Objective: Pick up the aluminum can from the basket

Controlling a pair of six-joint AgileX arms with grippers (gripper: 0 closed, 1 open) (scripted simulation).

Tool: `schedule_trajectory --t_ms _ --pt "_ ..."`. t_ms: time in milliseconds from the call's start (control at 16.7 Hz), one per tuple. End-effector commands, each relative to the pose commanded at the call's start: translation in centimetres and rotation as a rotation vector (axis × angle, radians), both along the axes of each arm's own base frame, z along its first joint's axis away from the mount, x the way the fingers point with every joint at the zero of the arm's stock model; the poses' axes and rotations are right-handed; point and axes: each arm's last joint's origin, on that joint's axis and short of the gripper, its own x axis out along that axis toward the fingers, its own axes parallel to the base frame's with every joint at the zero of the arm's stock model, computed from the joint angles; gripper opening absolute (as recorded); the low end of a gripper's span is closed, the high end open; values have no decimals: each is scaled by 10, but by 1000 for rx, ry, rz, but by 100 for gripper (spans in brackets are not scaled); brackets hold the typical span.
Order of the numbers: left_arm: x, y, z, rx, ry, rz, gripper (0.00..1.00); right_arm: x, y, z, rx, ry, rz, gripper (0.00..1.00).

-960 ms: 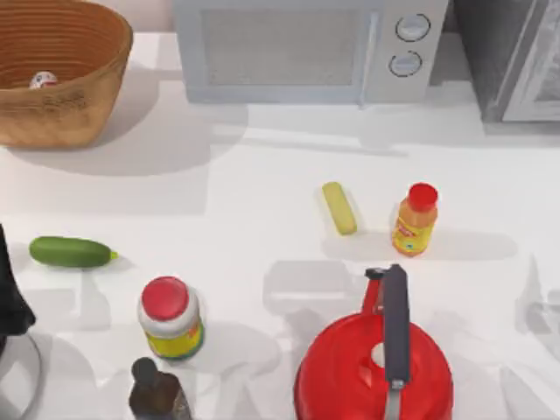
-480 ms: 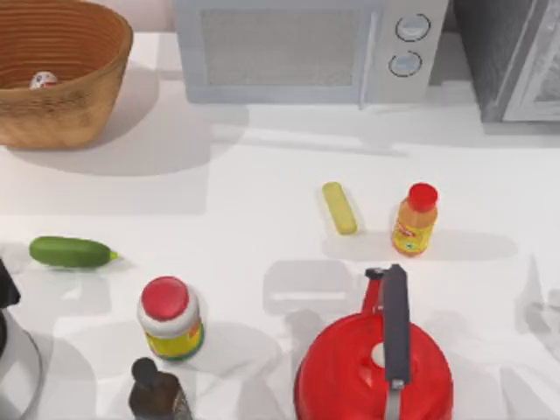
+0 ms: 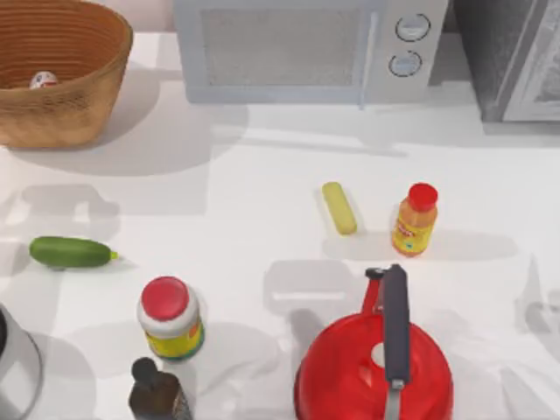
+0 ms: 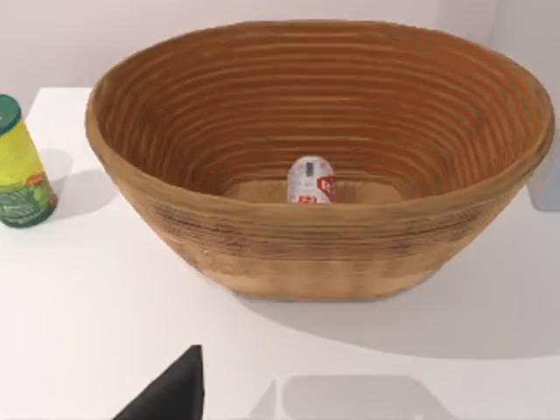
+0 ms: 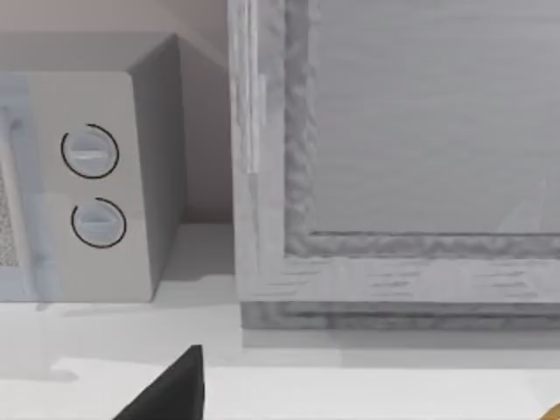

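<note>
The aluminum can [image 3: 43, 80] is small and white with red markings, and it rests on the floor of the wicker basket [image 3: 83, 109] at the table's far left corner. In the left wrist view the can [image 4: 311, 181] stands straight ahead behind the basket's near wall [image 4: 306, 254]. A dark part of my left gripper [image 4: 171, 394] sits well short of the basket, over bare table. A grey rounded object is at the near left edge. In the right wrist view, a dark part of my right gripper [image 5: 171, 394] faces the microwave.
A microwave [image 3: 297, 48] and a grey cabinet [image 3: 516, 61] line the back. A cucumber [image 3: 70, 252], red-lidded jar [image 3: 171, 319], dark bottle [image 3: 156, 394], red kettle [image 3: 374, 367], orange bottle [image 3: 415, 219] and yellow piece [image 3: 339, 207] lie on the table. A green-yellow tin [image 4: 17, 166] stands beside the basket.
The dark part of my left arm at the top view's left edge has gone from that view. Its shadow has shifted up the table toward the basket. The objects have stayed put.
</note>
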Motion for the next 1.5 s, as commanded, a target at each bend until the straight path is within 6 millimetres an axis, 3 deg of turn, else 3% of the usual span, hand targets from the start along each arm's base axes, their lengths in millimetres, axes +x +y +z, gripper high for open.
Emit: schedule_trajectory --t_ms 180,360,540,840,1140,1500 --pt "59 4 24 -4 165 -7 100 0 0 0 0 0 0 100" --pt "127 10 27 -13 333 -15 100 0 0 0 0 0 0 100" --pt "194 16 10 -26 491 -24 100 0 0 0 0 0 0 100" --pt "280 24 -49 -48 703 -38 100 0 0 0 0 0 0 100" --pt "322 29 -100 -62 819 -45 100 0 0 0 0 0 0 100" --pt "328 30 -110 -64 837 -46 100 0 0 0 0 0 0 100"
